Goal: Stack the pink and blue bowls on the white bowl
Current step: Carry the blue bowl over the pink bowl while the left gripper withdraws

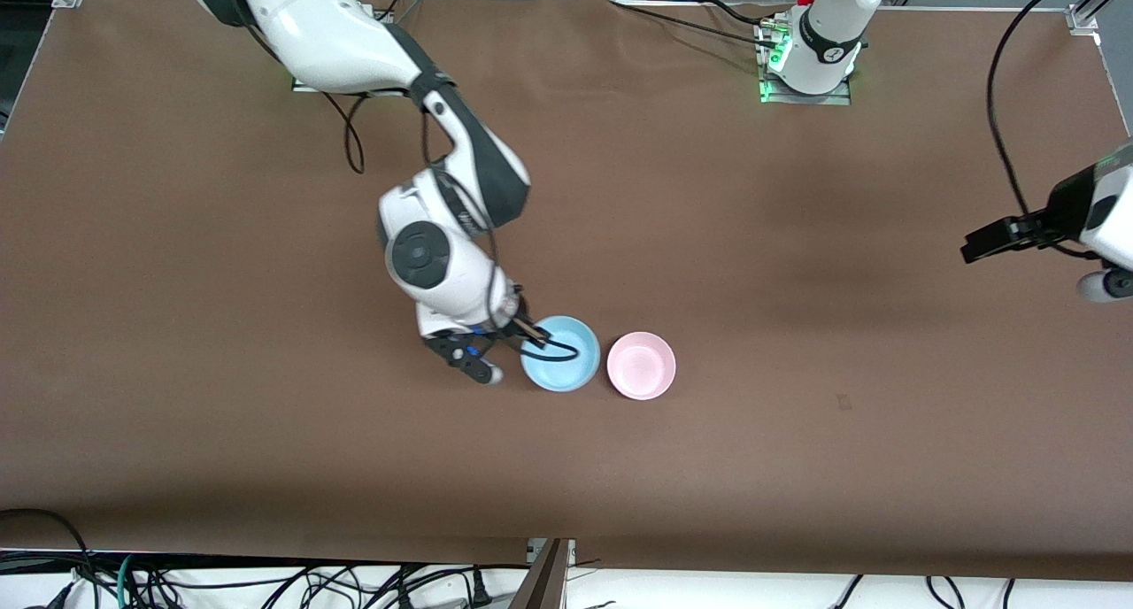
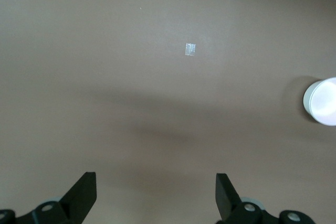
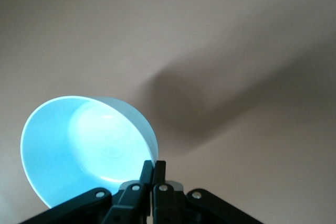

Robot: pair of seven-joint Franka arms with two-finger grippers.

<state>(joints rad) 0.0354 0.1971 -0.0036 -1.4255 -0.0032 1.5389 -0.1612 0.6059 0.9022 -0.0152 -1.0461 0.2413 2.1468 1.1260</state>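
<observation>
Your right hand [image 1: 529, 333] grips the smooth round blue bowl [image 1: 561, 354] by its rim; your left hand [image 2: 155, 195], waiting, is open over the brown desk [image 1: 797, 432].

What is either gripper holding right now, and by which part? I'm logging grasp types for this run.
The right gripper is shut on the blue bowl, pinching its rim. The left gripper is open and holds nothing, waiting at its end of the table.

Even overhead light, soft arm shadows across the brown table [image 1: 797, 432], overexposed glow inside the blue bowl [image 3: 79, 145].
</observation>
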